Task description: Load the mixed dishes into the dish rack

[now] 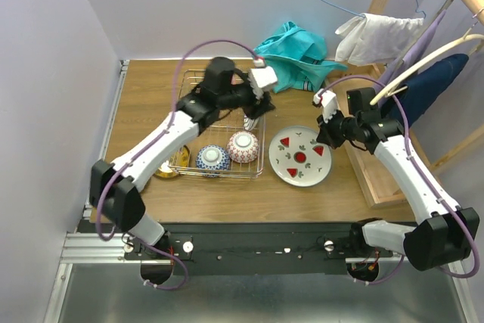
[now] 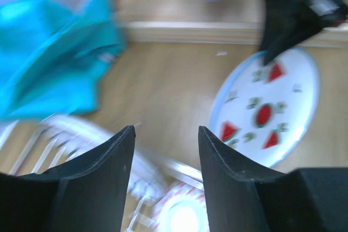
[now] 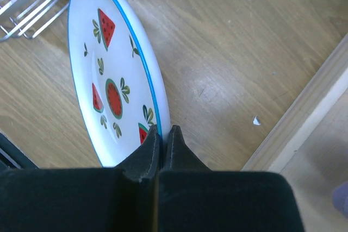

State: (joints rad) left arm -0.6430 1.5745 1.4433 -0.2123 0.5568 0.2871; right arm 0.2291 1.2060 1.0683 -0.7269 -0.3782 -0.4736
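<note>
Two arms reach forward, left tool above dish rack

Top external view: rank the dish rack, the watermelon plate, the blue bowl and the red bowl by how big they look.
1. dish rack, clearly the largest
2. watermelon plate
3. blue bowl and red bowl: these look about alike, so I won't rank one over the other
</note>
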